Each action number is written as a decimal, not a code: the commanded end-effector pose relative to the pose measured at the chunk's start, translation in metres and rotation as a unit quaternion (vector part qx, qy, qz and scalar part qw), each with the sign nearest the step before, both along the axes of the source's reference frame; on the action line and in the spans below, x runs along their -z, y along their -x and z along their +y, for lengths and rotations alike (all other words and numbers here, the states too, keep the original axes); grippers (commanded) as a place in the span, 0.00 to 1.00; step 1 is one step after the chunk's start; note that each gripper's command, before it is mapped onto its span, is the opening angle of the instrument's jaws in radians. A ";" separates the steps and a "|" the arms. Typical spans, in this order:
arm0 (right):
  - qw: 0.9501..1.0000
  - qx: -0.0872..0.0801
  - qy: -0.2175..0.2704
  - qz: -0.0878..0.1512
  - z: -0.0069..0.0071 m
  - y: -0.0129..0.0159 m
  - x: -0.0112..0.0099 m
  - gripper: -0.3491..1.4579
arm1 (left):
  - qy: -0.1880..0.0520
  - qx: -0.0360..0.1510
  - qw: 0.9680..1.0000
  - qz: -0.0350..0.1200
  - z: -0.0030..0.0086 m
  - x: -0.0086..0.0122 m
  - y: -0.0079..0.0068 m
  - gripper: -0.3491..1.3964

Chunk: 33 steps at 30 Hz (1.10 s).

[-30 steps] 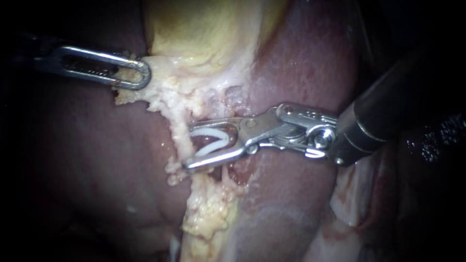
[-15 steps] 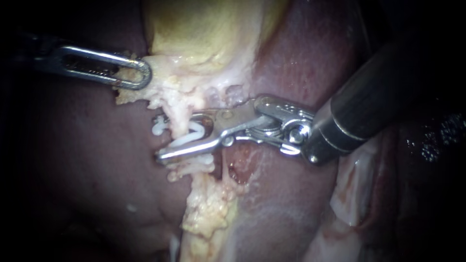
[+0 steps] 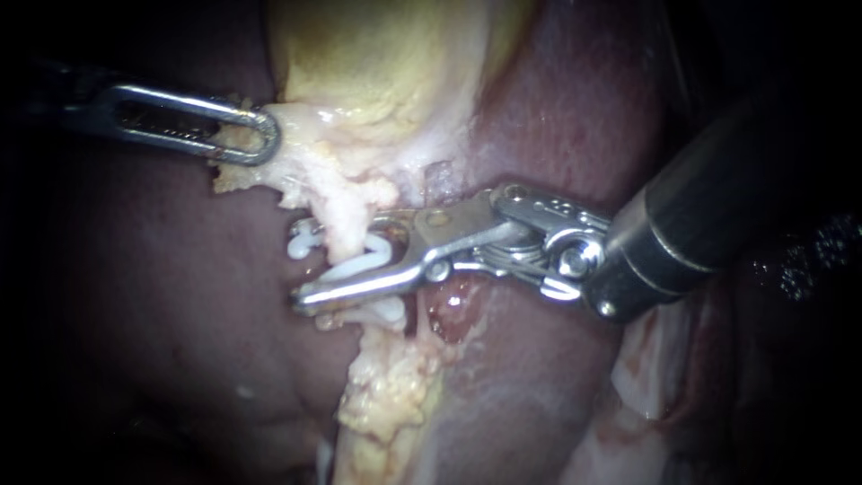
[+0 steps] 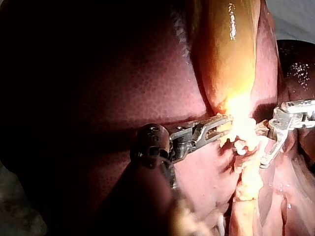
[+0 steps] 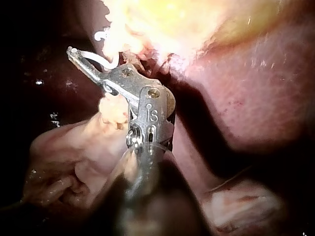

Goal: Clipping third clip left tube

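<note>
**Clip (image 3: pixel 359 262) held astride the tube (image 3: pixel 346 220)**

The white clip is gripped between the jaws of the right instrument (image 3: pixel 332 260), and the pale tube is straddled between them. Pale tissue (image 3: pixel 296 171) is clamped in the jaws of the left instrument (image 3: pixel 256 135).

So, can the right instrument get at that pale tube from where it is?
Probably yes: the right instrument straddles the tube with its white clip; the left instrument holds tissue clear.

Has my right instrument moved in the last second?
Yes: the right instrument carried its clip leftward across the tube, measured against the left instrument, which stayed gripping the gallbladder.
</note>
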<state>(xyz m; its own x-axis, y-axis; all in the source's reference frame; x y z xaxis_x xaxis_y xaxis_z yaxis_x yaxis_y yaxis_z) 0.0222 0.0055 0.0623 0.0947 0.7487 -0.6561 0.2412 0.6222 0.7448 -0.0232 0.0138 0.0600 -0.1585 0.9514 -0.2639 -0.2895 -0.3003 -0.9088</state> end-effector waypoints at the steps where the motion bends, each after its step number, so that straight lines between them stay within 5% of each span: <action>1: 1.000 0.000 -0.001 0.001 0.0001 0.0000 0.0005 0.44 | 0.000 0.000 1.000 -0.001 0.0000 0.0000 0.0000 0.00; 7: 1.000 -0.005 -0.007 -0.003 0.0004 -0.0001 0.0021 0.43 | 0.000 0.000 1.000 0.000 0.0000 -0.0002 0.0000 0.00; 24: 0.999 -0.003 -0.048 -0.010 0.0000 -0.0005 0.0027 0.42 | 0.000 0.000 1.000 0.000 0.0001 -0.0002 0.0000 0.00; 33: 0.998 -0.001 -0.065 -0.012 -0.0002 -0.0003 0.0025 0.34 | 0.000 0.000 1.000 0.000 0.0001 -0.0002 -0.0001 0.00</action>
